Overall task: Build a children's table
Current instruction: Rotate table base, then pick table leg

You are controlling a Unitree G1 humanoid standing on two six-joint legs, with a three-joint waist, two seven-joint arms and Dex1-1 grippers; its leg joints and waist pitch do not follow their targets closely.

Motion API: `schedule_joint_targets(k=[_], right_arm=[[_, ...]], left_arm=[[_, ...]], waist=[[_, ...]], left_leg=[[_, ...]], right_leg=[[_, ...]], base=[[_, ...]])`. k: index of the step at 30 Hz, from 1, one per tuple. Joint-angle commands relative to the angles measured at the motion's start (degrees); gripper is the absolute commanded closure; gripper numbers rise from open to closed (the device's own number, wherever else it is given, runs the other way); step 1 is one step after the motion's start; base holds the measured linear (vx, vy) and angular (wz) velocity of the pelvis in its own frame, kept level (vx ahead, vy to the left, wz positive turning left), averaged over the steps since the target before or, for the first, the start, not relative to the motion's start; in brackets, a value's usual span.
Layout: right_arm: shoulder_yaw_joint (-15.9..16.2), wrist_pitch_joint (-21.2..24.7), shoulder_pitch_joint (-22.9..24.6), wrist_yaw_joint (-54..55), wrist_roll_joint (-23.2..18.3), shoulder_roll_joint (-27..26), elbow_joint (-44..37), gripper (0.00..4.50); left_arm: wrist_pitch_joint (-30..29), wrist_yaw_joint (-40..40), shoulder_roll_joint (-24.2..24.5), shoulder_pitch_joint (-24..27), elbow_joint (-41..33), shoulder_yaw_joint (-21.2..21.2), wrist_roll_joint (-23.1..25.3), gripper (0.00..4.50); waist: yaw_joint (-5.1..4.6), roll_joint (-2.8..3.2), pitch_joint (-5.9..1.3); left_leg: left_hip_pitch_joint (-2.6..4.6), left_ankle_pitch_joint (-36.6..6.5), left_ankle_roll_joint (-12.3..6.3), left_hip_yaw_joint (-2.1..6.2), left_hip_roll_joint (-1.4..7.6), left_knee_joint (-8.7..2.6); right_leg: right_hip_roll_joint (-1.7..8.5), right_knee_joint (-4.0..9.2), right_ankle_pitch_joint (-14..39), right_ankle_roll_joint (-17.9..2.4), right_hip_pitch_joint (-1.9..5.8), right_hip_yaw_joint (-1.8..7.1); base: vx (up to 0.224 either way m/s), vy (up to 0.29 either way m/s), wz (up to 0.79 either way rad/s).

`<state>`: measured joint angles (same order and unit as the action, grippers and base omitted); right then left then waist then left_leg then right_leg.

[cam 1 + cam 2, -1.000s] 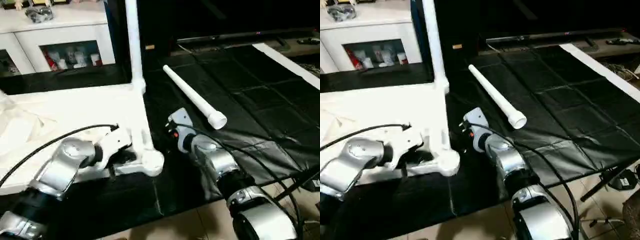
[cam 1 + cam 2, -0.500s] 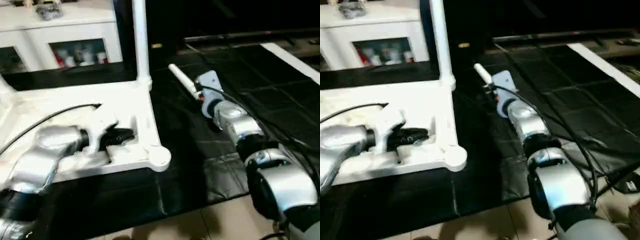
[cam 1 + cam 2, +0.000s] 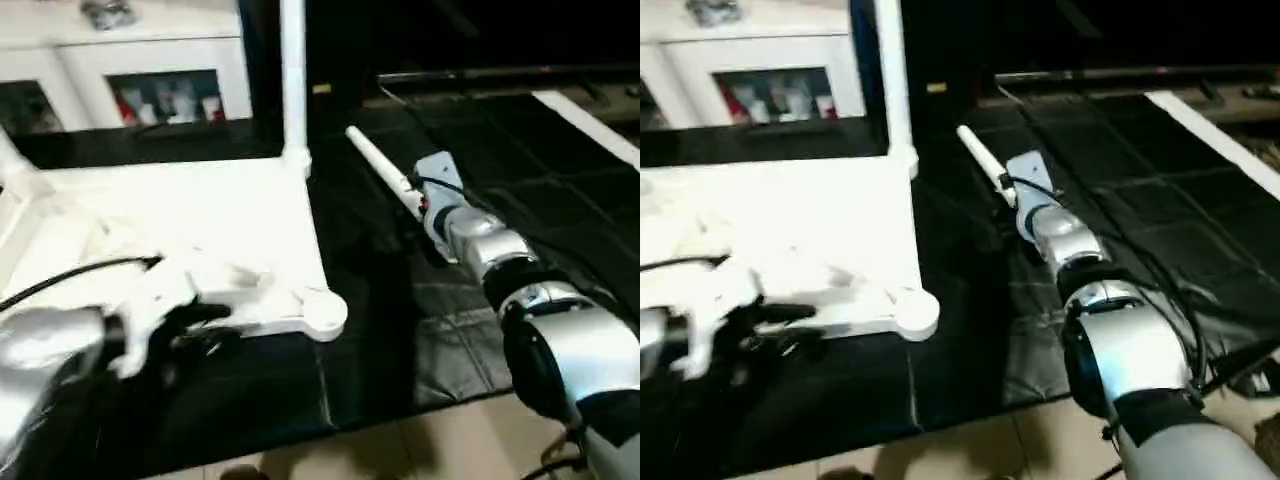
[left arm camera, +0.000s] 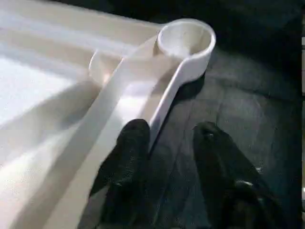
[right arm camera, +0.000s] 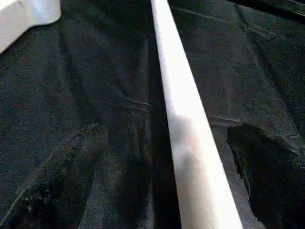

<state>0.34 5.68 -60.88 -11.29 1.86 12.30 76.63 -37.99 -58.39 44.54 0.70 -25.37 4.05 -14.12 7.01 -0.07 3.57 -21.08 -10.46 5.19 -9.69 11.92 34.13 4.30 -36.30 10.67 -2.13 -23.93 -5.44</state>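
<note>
While the white plastic table top [image 3: 190,235] lies upside down on the black-covered bench [image 3: 520,190], its ribbed underside faces up and one white leg [image 3: 293,80] stands upright in the far corner socket. The near corner socket [image 4: 185,40] is an empty round cup at the top's edge, resting on the black cover. The left gripper [image 4: 167,157] sits at the near edge of the top, just short of that socket; its two black fingers [image 4: 126,167] stand partly apart, one lying against the rim's outer wall and the other over the black cover, and nothing is clamped between them. A black cable [image 3: 70,280] runs along the left forearm over the top. A loose white leg [image 5: 183,119] lies flat on the black cover to the right of the top, apart from it, pointing away toward the far side of the bench. The right gripper [image 5: 167,176] is spread wide over this leg, with one black finger on each side of it and a visible gap to the leg on both sides, so the leg is straddled but not gripped. Behind the bench stands a white cabinet [image 3: 130,70] with glass-fronted shelves holding small objects.
</note>
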Motion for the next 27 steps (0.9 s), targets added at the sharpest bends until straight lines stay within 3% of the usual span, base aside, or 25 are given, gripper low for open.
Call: schedule_joint_targets(k=[1,3,4,5,7,8,9,10,12,13,22,27], right_arm=[[-1.0,1.0,-1.1,0.9,0.1,0.2,0.8,0.00],[-0.6,2.2,-1.0,1.1,0.9,0.1,1.2,0.00],[-0.6,2.2,-1.0,1.1,0.9,0.1,1.2,0.00],[-1.0,2.6,-0.9,0.8,0.8,0.1,1.4,0.00],[-1.2,3.4,-0.7,1.5,1.0,0.4,1.6,0.00],[-1.2,3.6,-0.7,1.7,1.1,0.4,1.6,0.00],[-1.5,4.1,-0.6,2.1,1.0,0.7,1.7,0.00],[-2.0,4.8,-0.4,2.7,0.8,0.9,1.8,0.00],[-2.5,5.6,-0.3,2.6,0.6,0.9,1.9,0.00],[-2.4,6.0,-0.2,2.5,0.7,0.9,1.9,0.00],[-2.9,11.5,0.2,1.4,1.0,0.9,2.2,0.00],[-2.7,17.0,0.0,-0.7,1.7,1.2,2.4,0.00]], left_arm=[[-2.1,0.2,1.4,1.6,-3.8,1.8,-1.4,2.52],[-3.7,0.4,2.3,4.0,-6.8,3.3,-1.8,2.25],[-3.7,0.4,2.3,4.0,-6.8,3.3,-1.8,2.16],[-4.2,0.7,2.5,4.6,-7.5,3.8,-2.2,2.12],[-5.1,1.2,2.9,5.9,-8.9,4.7,-2.8,2.00],[-5.3,1.4,2.9,6.2,-9.3,4.9,-2.9,1.87],[-5.8,1.6,3.1,6.8,-9.9,5.1,-3.0,1.76],[-6.2,1.8,3.4,8.1,-11.0,5.7,-3.0,1.76],[-6.6,2.0,3.6,8.8,-11.7,6.0,-3.2,1.49],[-6.6,2.0,3.7,9.2,-11.9,6.1,-3.3,1.49],[-7.6,2.8,4.8,8.5,-11.9,5.9,-4.0,0.78],[-8.3,3.0,5.1,7.8,-12.2,5.1,-5.2,0.28]], waist=[[0.25,0.62,-3.76],[0.54,0.44,-3.70],[0.79,0.46,-3.69],[0.97,0.86,-3.67],[1.35,0.70,-3.72],[1.29,0.75,-3.42],[1.38,0.76,-3.40],[1.38,1.16,-3.00],[1.33,0.88,-3.03],[1.34,1.02,-2.92],[1.29,1.35,-2.73],[1.40,1.50,-2.74]], left_leg=[[0.29,-13.8,0.29,0.22,1.16,-3.96],[0.16,-14.0,0.29,0.27,1.09,-3.99],[0.35,-14.1,0.14,0.16,1.03,-3.93],[0.32,-14.3,0.24,0.19,0.98,-3.88],[0.38,-14.7,0.47,0.16,1.02,-3.88],[0.13,-15.2,0.55,0.26,1.02,-4.01],[0.32,-15.7,0.60,0.22,0.95,-3.98],[0.17,-16.4,0.75,0.33,0.91,-4.10],[0.30,-17.2,0.75,0.36,0.87,-4.11],[0.25,-17.3,0.75,0.40,0.85,-4.12],[0.42,-19.5,1.22,0.64,0.84,-4.25],[0.47,-20.2,1.53,0.66,0.87,-4.24]], right_leg=[[3.77,3.66,12.9,-10.7,3.11,3.20],[3.66,3.74,12.7,-10.5,3.10,3.17],[3.54,3.84,12.9,-10.4,2.90,3.18],[3.53,3.76,13.0,-10.4,2.89,3.21],[3.58,3.77,13.0,-10.2,2.88,3.25],[3.49,3.85,13.4,-10.1,2.90,3.24],[3.43,3.93,14.0,-9.8,2.76,3.24],[3.39,4.01,14.6,-9.6,2.61,3.23],[3.34,4.13,15.4,-9.2,2.63,3.21],[3.36,4.11,15.5,-9.2,2.58,3.23],[3.26,4.31,17.3,-8.9,2.46,3.09],[3.21,4.33,17.5,-9.1,2.46,3.07]], base=[[0.000,0.000,0.00],[0.000,0.000,0.00],[0.000,0.000,0.00],[0.000,0.000,0.00],[0.000,0.000,0.00],[0.000,0.000,0.00],[0.000,0.000,0.00],[0.000,0.000,0.00],[0.000,0.000,0.00],[0.000,0.000,0.00],[0.000,0.000,0.00],[0.000,0.000,0.00]])
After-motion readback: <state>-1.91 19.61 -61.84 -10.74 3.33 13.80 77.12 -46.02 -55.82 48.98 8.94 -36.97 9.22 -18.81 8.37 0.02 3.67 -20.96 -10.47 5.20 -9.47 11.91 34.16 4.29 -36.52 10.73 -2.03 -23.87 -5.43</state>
